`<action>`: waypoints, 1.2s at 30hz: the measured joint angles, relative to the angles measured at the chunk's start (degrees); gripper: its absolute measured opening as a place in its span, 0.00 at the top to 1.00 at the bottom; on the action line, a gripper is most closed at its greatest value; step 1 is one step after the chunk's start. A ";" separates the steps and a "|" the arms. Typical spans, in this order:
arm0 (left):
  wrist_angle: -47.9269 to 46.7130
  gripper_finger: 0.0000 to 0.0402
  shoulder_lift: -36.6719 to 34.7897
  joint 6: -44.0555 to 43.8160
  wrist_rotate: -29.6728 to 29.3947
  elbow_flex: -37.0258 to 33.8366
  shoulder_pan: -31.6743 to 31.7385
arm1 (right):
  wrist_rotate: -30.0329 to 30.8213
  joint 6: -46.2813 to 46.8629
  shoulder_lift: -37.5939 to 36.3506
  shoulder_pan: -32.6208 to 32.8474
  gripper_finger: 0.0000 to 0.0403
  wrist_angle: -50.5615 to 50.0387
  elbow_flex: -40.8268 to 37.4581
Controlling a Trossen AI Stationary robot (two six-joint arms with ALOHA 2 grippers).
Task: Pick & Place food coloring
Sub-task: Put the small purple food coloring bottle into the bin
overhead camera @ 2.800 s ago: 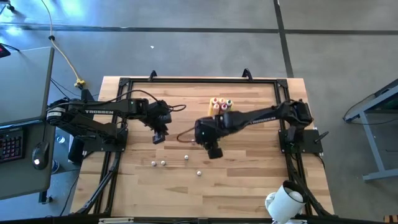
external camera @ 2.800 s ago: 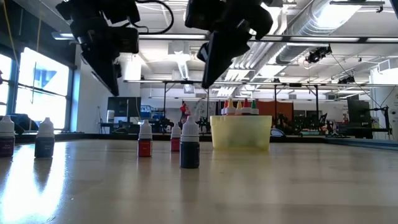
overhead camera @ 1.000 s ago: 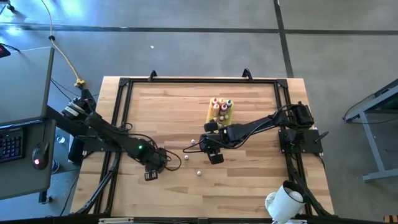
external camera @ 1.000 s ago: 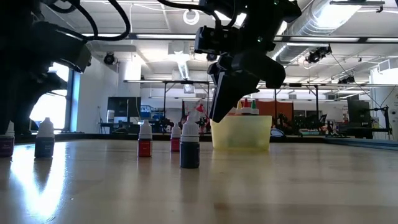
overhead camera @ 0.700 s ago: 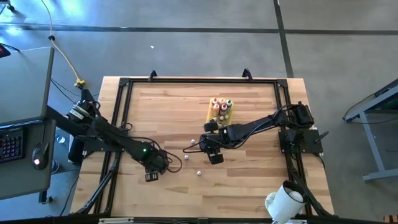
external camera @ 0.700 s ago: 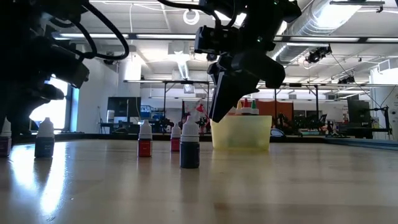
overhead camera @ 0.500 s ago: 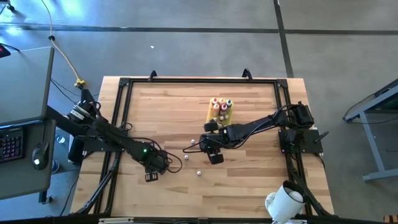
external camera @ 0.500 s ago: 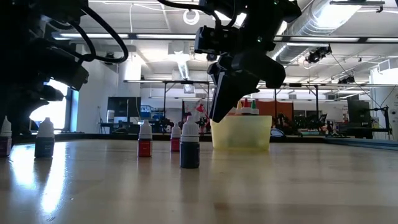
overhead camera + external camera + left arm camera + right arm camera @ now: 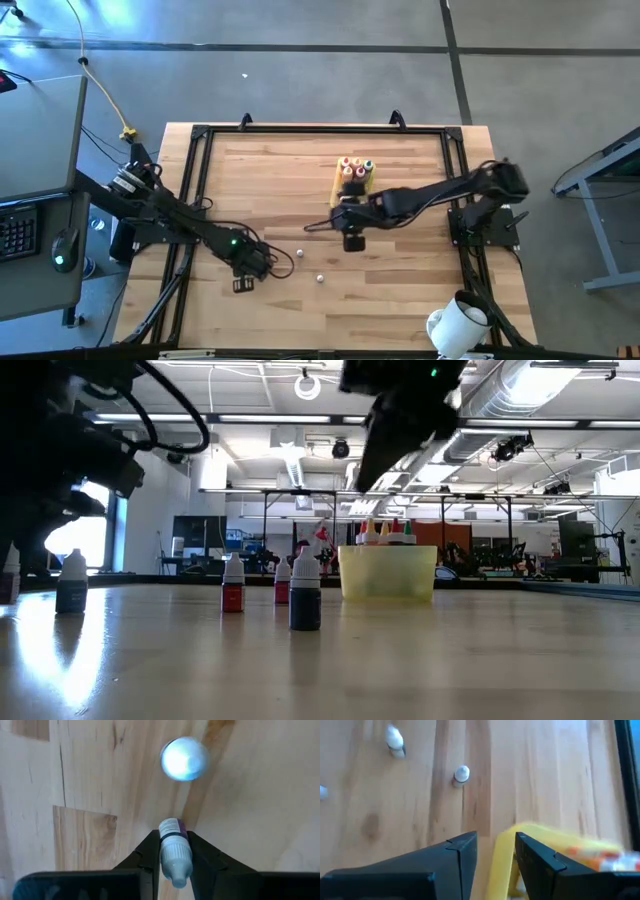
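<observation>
My left gripper is near the table's front left, shut on a tiny pale food coloring bottle with a whitish cap and a purple label. My right gripper hangs open and empty, high above the table, at the near end of the yellow tray. The tray's wall shows between its fingers. Several bottles with red, orange and green caps stand in the tray. Loose bottles stand upright on the wood, and also show in the low view. My left gripper pinches the bottle between its two fingers, one on each side of its shoulder below the cap. The fingers come from above, pointing down. The bottle is upright with its cap up. I cannot tell whether its base is on the table.
Another bottle stands just beyond the held one. Three loose bottles show in the right wrist view. A black frame rail runs round the table. A white object sits at the near right corner.
My right gripper has risen well above the table and gone a little toward the far right, to the yellow tray's near end. The loose bottles stand where they were.
</observation>
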 joint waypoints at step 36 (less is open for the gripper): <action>5.71 0.81 19.26 63.38 -10.98 37.99 37.11 | -11.68 45.74 -20.24 -0.49 0.69 -21.36 -21.07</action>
